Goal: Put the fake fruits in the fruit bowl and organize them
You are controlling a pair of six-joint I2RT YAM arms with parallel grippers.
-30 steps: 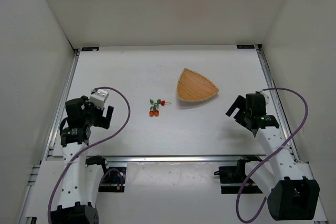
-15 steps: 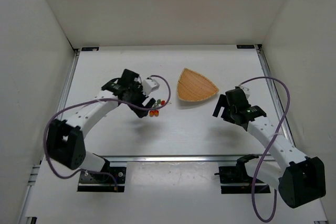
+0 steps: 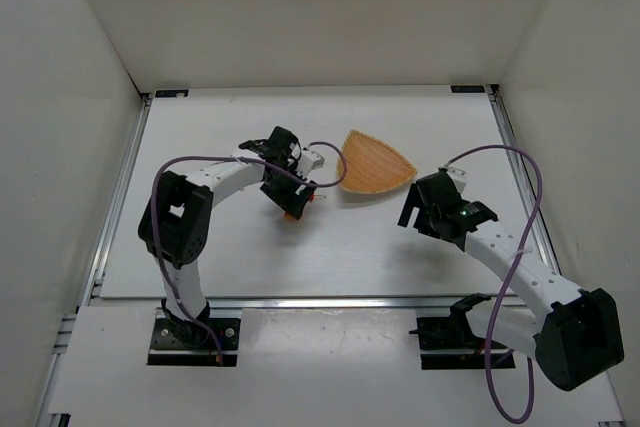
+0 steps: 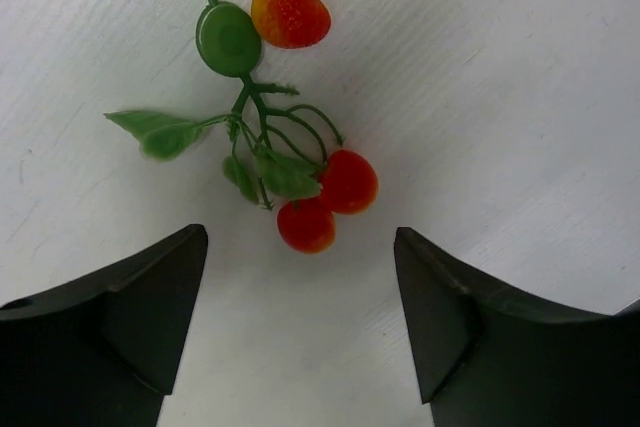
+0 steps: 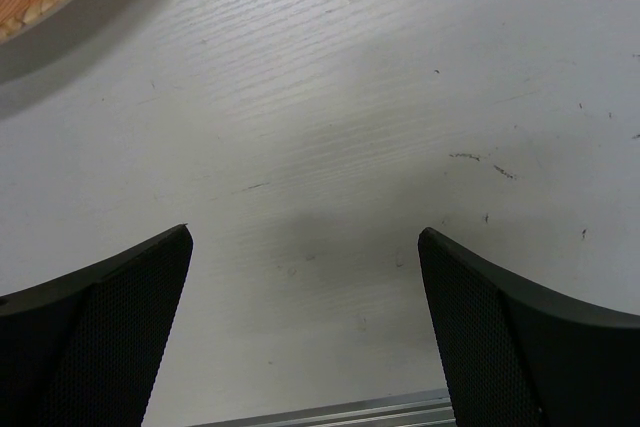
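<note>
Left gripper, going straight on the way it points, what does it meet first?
Probably the fake fruits: their two red berries lie on the table right ahead of the open left gripper; depth is unclear.

Table [image 3: 400, 257]: white, wood-grained; small dark scuff marks [image 5: 480, 162] are noted on its surface. Metal rails [image 3: 330, 302]: fitted along both sides and the near edge. Walls [image 3: 300, 7]: plain white panels, set on three sides. Black brackets [image 3: 171, 94]: fixed at both far corners.

You'll find no readable text, label, brand, number or sign on anything in these three views.
</note>
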